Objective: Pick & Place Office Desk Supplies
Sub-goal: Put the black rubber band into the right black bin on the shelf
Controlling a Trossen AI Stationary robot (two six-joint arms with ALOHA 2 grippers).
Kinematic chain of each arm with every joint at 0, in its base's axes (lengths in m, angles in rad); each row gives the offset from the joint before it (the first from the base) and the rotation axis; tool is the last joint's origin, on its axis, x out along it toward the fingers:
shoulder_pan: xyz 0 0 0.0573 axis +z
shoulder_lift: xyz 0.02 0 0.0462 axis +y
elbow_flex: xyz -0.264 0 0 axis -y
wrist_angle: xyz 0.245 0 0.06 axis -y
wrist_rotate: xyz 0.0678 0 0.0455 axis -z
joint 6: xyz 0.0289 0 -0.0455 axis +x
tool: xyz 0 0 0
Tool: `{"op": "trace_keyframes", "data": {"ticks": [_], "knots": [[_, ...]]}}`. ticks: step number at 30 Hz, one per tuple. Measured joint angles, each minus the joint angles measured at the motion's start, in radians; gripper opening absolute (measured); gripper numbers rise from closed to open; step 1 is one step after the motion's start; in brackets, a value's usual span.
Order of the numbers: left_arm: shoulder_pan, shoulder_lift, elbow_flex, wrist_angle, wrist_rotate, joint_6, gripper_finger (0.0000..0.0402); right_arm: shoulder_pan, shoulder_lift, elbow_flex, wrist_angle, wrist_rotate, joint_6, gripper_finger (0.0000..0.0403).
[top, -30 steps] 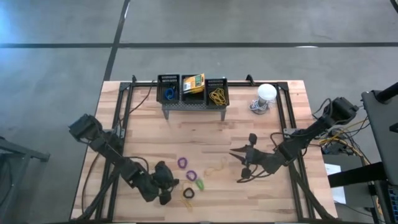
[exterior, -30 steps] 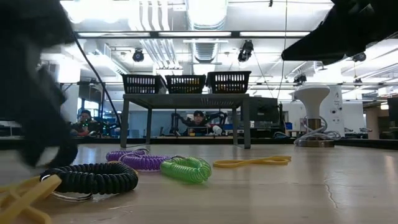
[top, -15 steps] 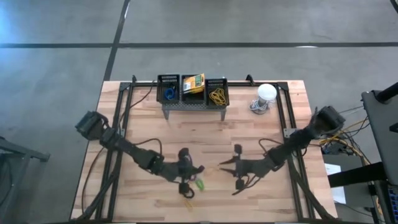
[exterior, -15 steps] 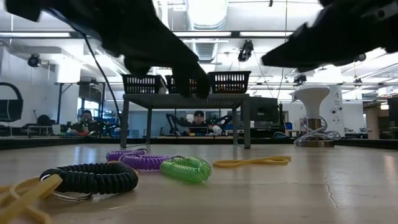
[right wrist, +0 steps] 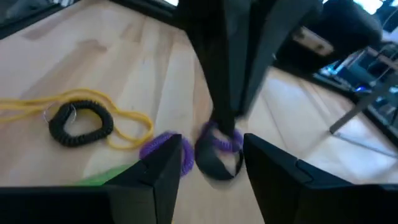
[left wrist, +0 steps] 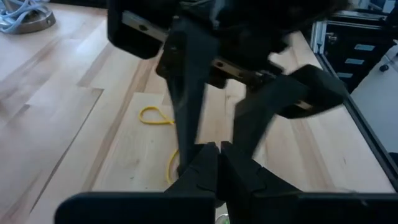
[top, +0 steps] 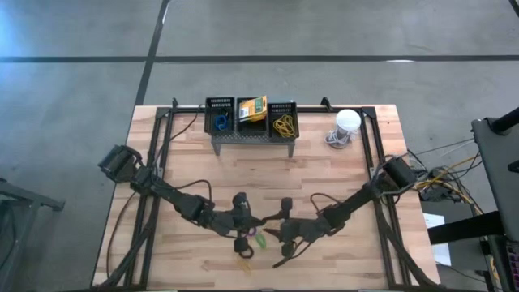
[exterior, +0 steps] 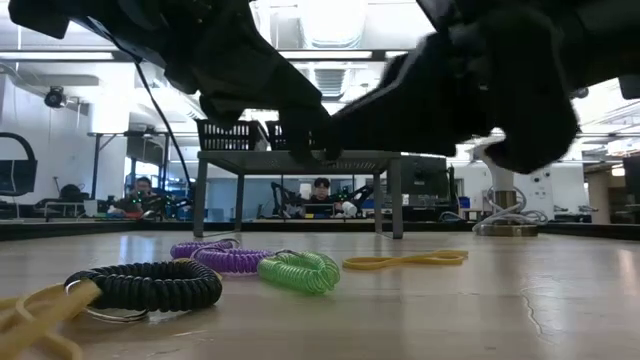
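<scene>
On the near middle of the table lie two purple loops [right wrist: 166,147] [exterior: 235,260], a green loop [exterior: 300,272], a black loop [right wrist: 81,121] and two thin yellow bands [exterior: 405,261]. My left gripper [top: 258,219] is shut and hangs above the purple loops, clear of the table in the low view. My right gripper [top: 277,242] is open just to its right and faces it. Three black mesh baskets [top: 251,118] sit on the grey stand at the far edge. They hold a blue loop, a crayon box [top: 251,107] and yellow bands.
The grey perforated stand [top: 251,139] rises at the far middle, and a white dome-shaped object [top: 347,122] stands to its right. Black frame rails run along both table sides. Bare wood lies between the stand and the loops. People sit in the room beyond.
My left gripper swung from the near left toward the right and a little far, stopping over the purple loops, and has since stayed there. My right gripper travelled toward the table's left and slightly near, ending close to my left gripper. The loops and bands have not moved.
</scene>
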State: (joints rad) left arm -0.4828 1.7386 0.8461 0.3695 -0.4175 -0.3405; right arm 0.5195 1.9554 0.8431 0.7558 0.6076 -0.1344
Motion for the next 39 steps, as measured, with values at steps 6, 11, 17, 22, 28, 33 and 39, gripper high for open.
{"op": "trace_keyframes", "data": {"ticks": [6,11,17,22,28,33,39], "knots": [[0.0,0.003,-0.001,-0.004,0.0,-0.024,0.0016,0.001,0.018,0.082,-0.122,0.104,-0.002,0.0108],[0.0,0.003,-0.001,0.023,0.012,0.027,0.0049,0.001,0.016,0.123,-0.281,0.106,0.044,0.002],[0.006,-0.041,0.006,-0.008,0.029,0.082,0.0149,-0.002,-0.004,0.097,-0.378,0.226,0.086,0.0009],[0.006,-0.186,0.013,-0.349,-0.02,-0.056,0.0208,0.012,-0.189,0.049,-0.61,0.354,0.212,0.0009],[-0.018,-0.246,-0.071,-0.45,-0.355,-0.173,0.0214,-0.137,-0.486,0.012,-0.664,0.308,0.138,0.0009],[0.008,-0.245,-0.162,-0.35,-0.486,-0.179,0.0204,-0.468,-0.652,0.032,-0.666,-0.051,0.087,0.0009],[0.042,-0.24,-0.225,-0.204,-0.51,-0.101,0.0196,-0.871,-0.658,0.072,-0.676,-0.517,0.058,0.0032]]}}
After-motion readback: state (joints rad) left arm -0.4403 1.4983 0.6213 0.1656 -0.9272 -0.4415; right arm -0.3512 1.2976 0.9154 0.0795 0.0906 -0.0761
